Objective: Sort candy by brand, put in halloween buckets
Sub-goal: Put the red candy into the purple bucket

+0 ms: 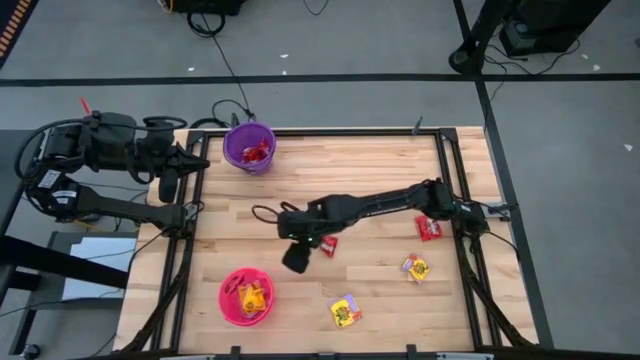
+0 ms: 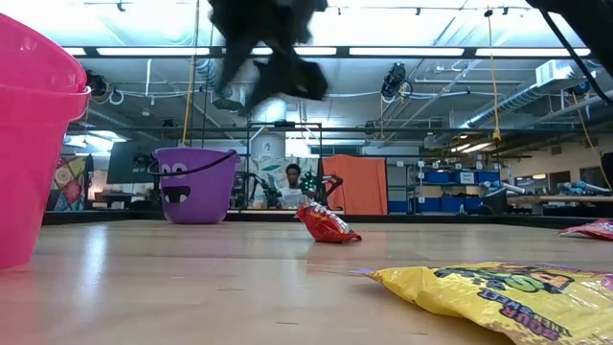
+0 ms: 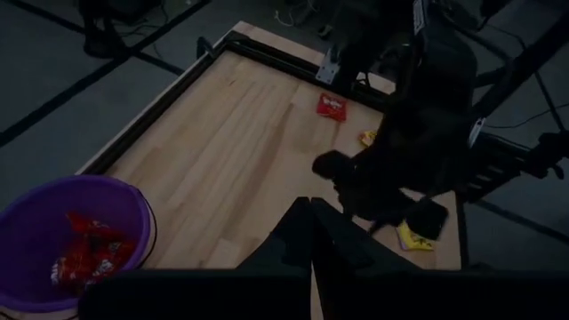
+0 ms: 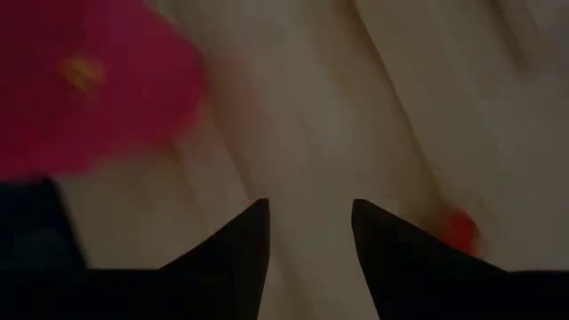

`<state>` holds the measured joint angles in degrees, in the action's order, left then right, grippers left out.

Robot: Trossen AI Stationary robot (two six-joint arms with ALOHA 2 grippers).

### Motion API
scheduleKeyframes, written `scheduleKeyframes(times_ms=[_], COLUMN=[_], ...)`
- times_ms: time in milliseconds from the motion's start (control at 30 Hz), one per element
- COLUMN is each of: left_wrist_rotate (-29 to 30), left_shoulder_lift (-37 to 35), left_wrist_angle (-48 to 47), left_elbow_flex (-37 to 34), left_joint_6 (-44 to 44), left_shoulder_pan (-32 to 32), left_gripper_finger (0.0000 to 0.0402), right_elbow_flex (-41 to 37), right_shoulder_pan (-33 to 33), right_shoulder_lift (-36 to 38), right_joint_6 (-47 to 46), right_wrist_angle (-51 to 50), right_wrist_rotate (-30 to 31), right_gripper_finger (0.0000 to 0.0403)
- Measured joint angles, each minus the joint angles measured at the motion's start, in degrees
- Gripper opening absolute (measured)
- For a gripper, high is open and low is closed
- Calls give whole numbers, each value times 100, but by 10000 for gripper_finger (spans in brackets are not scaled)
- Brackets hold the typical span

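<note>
The right gripper (image 1: 297,258) hangs over mid-table with its fingers spread and nothing between them, right beside a small red wrapped candy packet (image 1: 328,246) on the wooden table (image 1: 340,170). The round purple plastic bucket (image 1: 249,147) holds red packets and the bright pink plastic bucket (image 1: 246,296) has yellow ones. The left gripper (image 1: 168,186) is parked off the table's left edge near the purple bucket, closed.

Wood table (image 1: 330,170), glossy plastic buckets (image 1: 248,147), seemingly

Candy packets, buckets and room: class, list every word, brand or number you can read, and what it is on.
Only a few can be read.
Yellow packet: "SOUR THEN SWEET".
Red packet: print too small.
Purple bucket: a painted face, no words.
Pink bucket: no text visible.
</note>
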<state>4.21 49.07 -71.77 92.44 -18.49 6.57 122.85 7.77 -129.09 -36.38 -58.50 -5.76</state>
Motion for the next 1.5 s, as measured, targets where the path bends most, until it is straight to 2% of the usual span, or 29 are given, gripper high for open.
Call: scheduleKeyframes(times_ms=[133,267,333,500,633,1000,1133,1333,1500], left_wrist_rotate=[0,0,0,0,0,2,2,4,8], left_shoulder_lift=[46,162,247,524,658,413,360,336,336], left_wrist_angle=[16,28,43,223,290,780,817,815,811], left_elbow_flex=[0,0,0,0,-4,-4,-2,-2,-2], left_joint_6=[25,27,27,27,27,-14,-147,-150,-139], left_shoulder_pan=[1,0,2,0,0,2,2,2,2], left_gripper_finger=[6,6,6,6,6,6,6,6,6], right_elbow_flex=[-224,-361,-353,-406,-762,-1892,-2092,-1912,-1304], right_shoulder_pan=[-45,-47,-62,-120,-185,-306,-311,-316,-412], right_shoulder_lift=[-67,-88,-77,-137,-147,-139,-110,-123,-151], right_joint_6=[227,392,536,762,840,852,905,1175,1213], right_wrist_angle=[-747,-1140,-1192,-1017,-777,-141,75,158,126], right_wrist_rotate=[56,675,778,412,70,-336,-383,-419,-268], right_gripper_finger=[172,172,172,172,172,169,140,23,24])
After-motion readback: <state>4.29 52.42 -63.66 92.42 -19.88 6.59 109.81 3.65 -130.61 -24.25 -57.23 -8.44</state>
